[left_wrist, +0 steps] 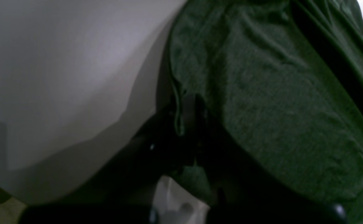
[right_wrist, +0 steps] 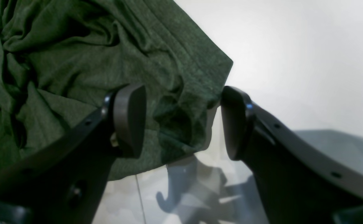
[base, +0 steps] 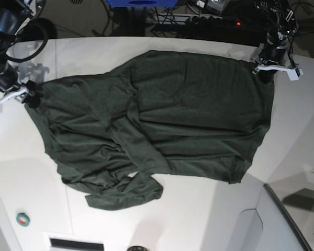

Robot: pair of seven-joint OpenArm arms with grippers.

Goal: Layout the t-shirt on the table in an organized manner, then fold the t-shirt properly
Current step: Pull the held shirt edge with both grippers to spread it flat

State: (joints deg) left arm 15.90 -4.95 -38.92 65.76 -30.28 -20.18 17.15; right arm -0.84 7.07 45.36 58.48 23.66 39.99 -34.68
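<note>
Base view: the shirt [base: 162, 125] lies spread but rumpled across the table [base: 209, 219], its lower hem bunched in folds well away from both claws. My left claw [base: 265, 68] sits at the shirt's far corner, jaws pressed together on the hem there; the left wrist view shows cloth [left_wrist: 262, 93] caught between dark fingers. My right claw [right_wrist: 183, 121] stands with jaws apart, one pad [right_wrist: 130, 119] over the cloth, the other just off its edge, a crumpled corner [right_wrist: 181, 118] between them and not yet pinched. I judge the risk is uneven tension: if I pull left before the right claw bites, the loose corner could slip out and drag the shirt askew, deepening the wrinkles.
</note>
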